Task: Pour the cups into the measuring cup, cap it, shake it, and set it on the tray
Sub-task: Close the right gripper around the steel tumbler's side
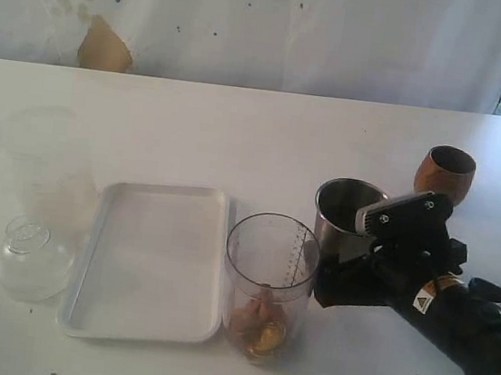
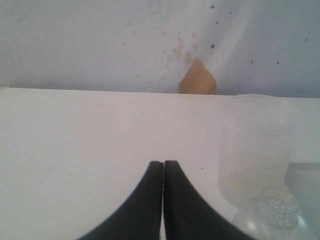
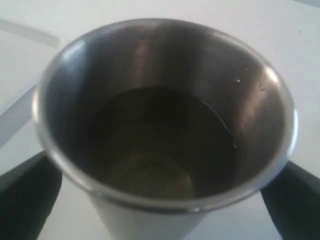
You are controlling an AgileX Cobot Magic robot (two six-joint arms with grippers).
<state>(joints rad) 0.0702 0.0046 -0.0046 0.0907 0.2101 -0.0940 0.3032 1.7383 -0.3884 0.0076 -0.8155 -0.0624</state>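
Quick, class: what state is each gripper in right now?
Left gripper: closed, holding nothing.
Right gripper: one finger on each side of the steel tumbler; whether it actually grips cannot be told.

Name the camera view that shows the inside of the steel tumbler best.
The right wrist view: it looks down at a slant into the steel tumbler, showing dark liquid at the bottom. The exterior view shows only its rim, outer side and part of its inner wall; the left wrist view misses it entirely.
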